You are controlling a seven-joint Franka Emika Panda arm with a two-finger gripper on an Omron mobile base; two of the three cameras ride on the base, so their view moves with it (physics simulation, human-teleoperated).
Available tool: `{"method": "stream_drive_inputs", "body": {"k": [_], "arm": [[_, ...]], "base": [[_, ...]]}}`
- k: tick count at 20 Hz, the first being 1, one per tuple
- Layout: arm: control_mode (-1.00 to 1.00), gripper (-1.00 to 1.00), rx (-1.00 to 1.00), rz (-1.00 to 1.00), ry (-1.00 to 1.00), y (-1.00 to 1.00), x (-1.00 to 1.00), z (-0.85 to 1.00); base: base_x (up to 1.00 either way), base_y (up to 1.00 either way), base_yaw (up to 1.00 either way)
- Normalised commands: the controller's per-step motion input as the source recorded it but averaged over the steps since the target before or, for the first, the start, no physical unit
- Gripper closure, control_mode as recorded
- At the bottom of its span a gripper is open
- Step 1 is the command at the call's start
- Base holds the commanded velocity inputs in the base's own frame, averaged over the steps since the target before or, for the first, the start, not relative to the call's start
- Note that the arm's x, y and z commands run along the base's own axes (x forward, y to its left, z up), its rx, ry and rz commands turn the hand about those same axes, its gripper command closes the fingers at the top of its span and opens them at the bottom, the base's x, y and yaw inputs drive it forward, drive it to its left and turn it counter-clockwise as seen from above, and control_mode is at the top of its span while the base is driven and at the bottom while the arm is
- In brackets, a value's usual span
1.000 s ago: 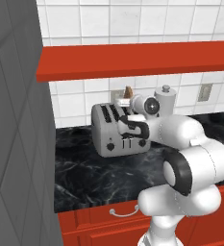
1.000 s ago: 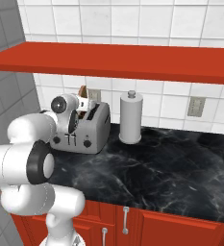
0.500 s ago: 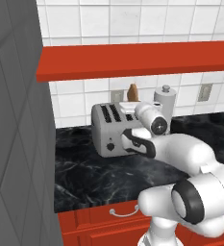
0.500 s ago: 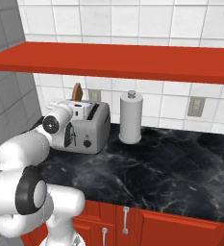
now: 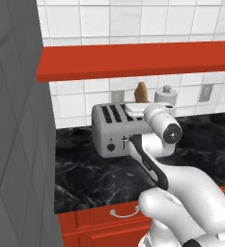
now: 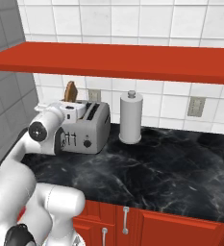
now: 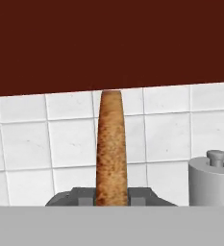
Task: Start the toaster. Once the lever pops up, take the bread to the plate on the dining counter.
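The bread (image 5: 141, 91) (image 6: 70, 91) is a brown slice standing upright just above the back of the silver toaster (image 5: 113, 131) (image 6: 92, 127). My gripper (image 5: 140, 102) (image 6: 71, 102) is shut on its lower end, level with the toaster's top. In the hand view the bread (image 7: 111, 144) rises edge-on from between the dark fingertips (image 7: 84, 197), with the white tiled wall behind it. Two black levers and a knob show on the toaster's front. The plate and the dining counter are out of view.
A red shelf (image 5: 133, 60) (image 6: 113, 60) hangs close above the bread. A grey paper towel holder (image 6: 131, 117) (image 7: 213, 178) stands right of the toaster on the black wall-side countertop (image 6: 171, 168). A grey wall (image 5: 12, 144) closes the left side.
The arm has swung, its elbow dropping low and forward. The gripper stays shut on the bread, which has shifted only a little above the toaster.
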Motion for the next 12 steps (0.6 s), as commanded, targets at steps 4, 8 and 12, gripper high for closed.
{"method": "stream_drive_inputs", "body": {"k": [4,8,12], "arm": [[-1.0,1.0,-0.05,-0.04,0.13,0.02,-0.81,0.36],[-1.0,1.0,-0.02,-0.01,0.15,0.0,-0.88,0.12],[-1.0,1.0,0.0,0.0,0.18,0.0,-0.77,0.09]], "base": [[0.0,0.0,0.0],[0.0,0.0,0.0],[0.0,0.0,0.0]]}}
